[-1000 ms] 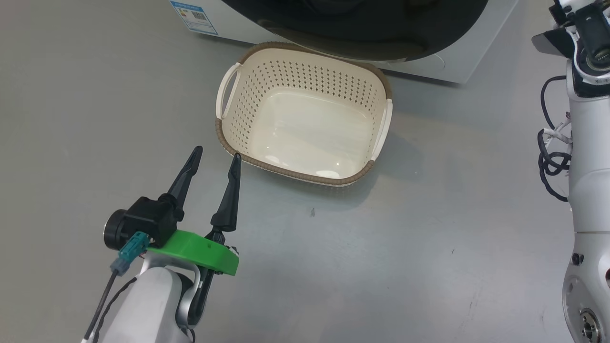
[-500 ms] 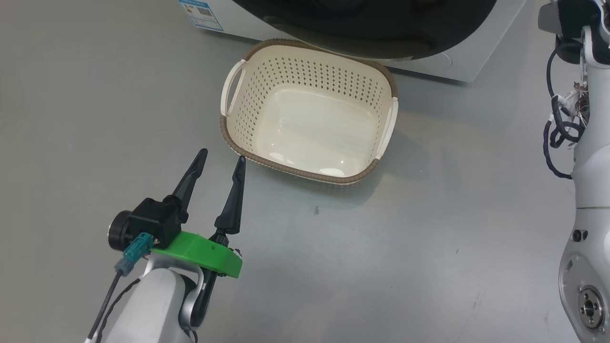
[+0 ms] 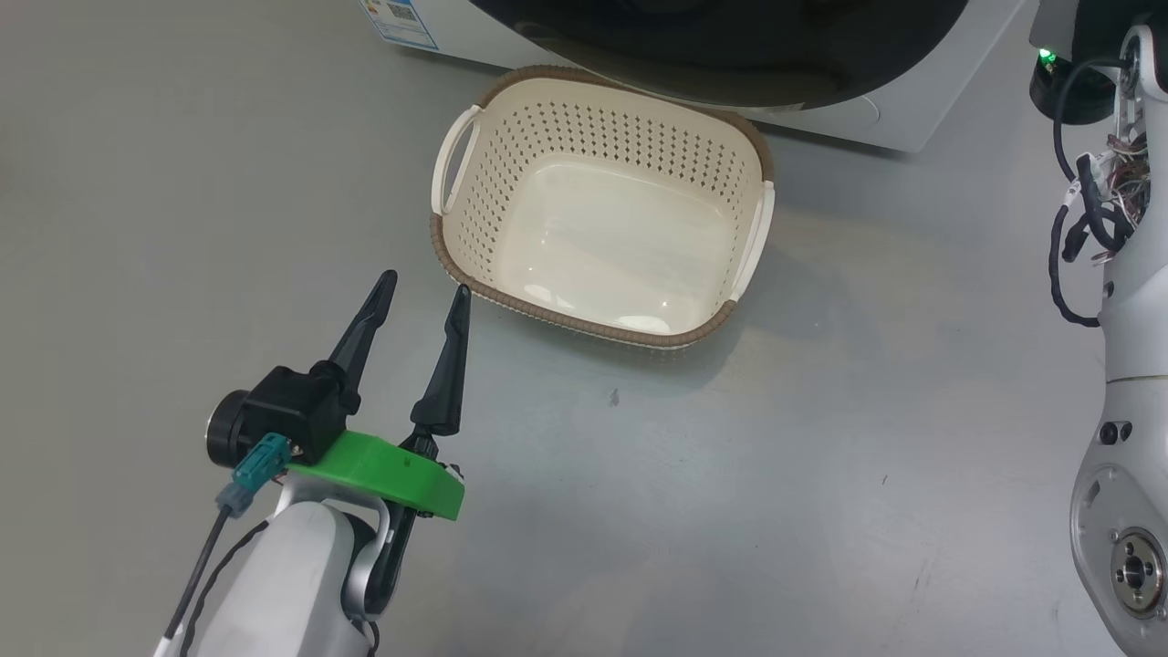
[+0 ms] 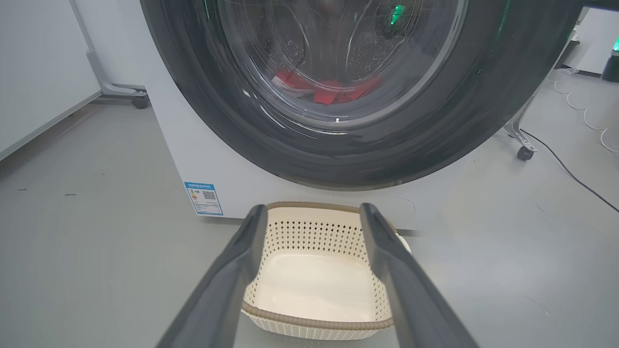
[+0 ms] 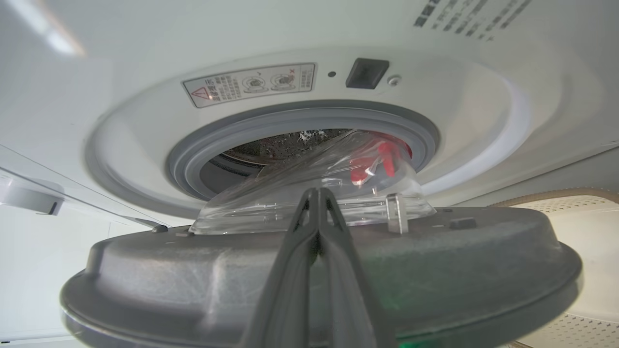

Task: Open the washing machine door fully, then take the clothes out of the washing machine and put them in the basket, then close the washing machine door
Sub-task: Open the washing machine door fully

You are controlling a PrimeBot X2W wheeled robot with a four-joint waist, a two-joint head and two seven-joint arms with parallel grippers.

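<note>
The washing machine stands at the top of the head view, its black-rimmed door hanging over the cream basket on the floor. In the left wrist view the red clothes show through the door's glass, with the basket below. My left gripper hovers open and holds nothing, just left of the basket's near corner. My right gripper is shut and empty, lying along the grey inner face of the partly open door, its tips at the glass bowl. Behind is the rubber-rimmed opening.
Bare grey floor surrounds the basket. A blue sticker marks the machine's lower front. My pale right forearm with loose cables rises along the right edge. A caster leg and a floor cable lie right of the machine, a wheeled white panel left.
The head camera has shifted, sliding the basket and machine right and up in the picture. My right arm has shifted a little at the right edge. Both grippers keep their states.
</note>
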